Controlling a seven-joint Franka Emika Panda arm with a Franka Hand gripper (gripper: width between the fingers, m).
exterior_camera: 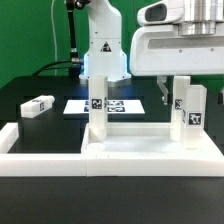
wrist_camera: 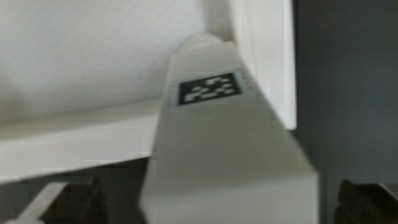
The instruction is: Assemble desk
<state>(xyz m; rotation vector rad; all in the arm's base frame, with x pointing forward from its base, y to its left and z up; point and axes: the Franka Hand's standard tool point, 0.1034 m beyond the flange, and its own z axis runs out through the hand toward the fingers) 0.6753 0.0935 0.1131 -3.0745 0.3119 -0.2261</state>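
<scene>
loose leg [exterior_camera: 38,104]: lies on its side on the black table [exterior_camera: 50,118], far on the exterior view's left, well apart from everything else.
border bar [exterior_camera: 40,160]: long white bar along the near edge, in front of the desk top.
left leg [exterior_camera: 97,110]: upright on the desk top's left end, tag facing the camera, nothing gripping it.
marker board [exterior_camera: 118,105]: flat on the table behind the left leg, which partly hides it.
robot base [exterior_camera: 103,50]: white, at the back, behind the marker board.
desk top [exterior_camera: 140,148]: white rimmed part lying flat at front centre, reaching to the exterior view's right; in the wrist view its rim and floor [wrist_camera: 89,70] sit behind the held-side leg.
right leg [exterior_camera: 191,125]: upright on the desk top's right end, tag [exterior_camera: 193,117] facing the camera. A second white upright shows just behind it; cannot tell if it is a separate leg.
gripper [exterior_camera: 186,85]: directly over the right leg, at its upper end.
wrist view: the leg [wrist_camera: 222,150] fills the middle between the dark fingertips [wrist_camera: 45,205], tag [wrist_camera: 208,88] visible.
gripper state: gripper [wrist_camera: 205,205] spread, with a dark gap on each side of the leg and no contact visible.
</scene>
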